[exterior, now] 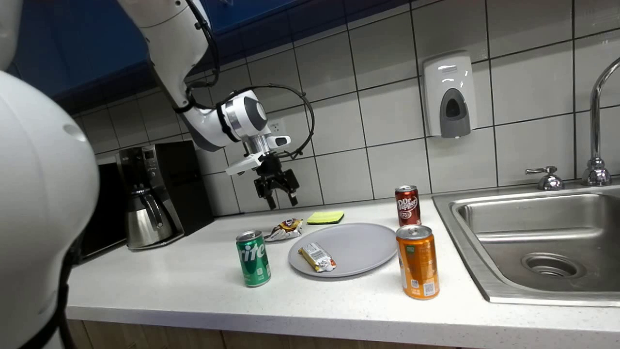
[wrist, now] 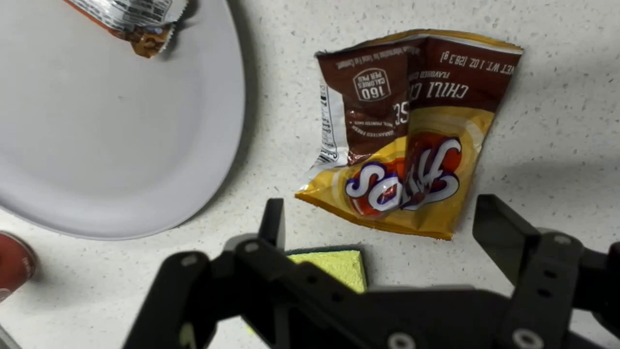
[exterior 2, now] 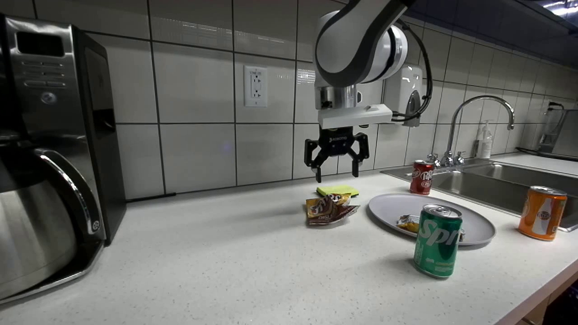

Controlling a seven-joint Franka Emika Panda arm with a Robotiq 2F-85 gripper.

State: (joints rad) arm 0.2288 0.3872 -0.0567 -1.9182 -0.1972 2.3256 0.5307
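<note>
My gripper (exterior 2: 337,175) hangs open above the white counter, with nothing between its fingers. Below it lies a crumpled brown and yellow snack bag (wrist: 411,140), not touched. In the wrist view, a yellow sponge (wrist: 339,266) with a dark underside is partly hidden behind the gripper. A grey plate (exterior: 363,247) stands beside the bag, bearing a small wrapped snack (exterior: 317,257). Around the plate stand three upright cans: a green Sprite can (exterior: 254,259), an orange can (exterior: 418,264) and a dark red Dr Pepper can (exterior: 407,206).
A coffee maker (exterior 2: 99,135) with a steel carafe (exterior 2: 40,230) stands at one end of the counter. Toward the opposite end is a steel sink (exterior: 523,232) with a faucet (exterior: 596,126). A dispenser (exterior: 450,97) hangs on the tiled wall behind.
</note>
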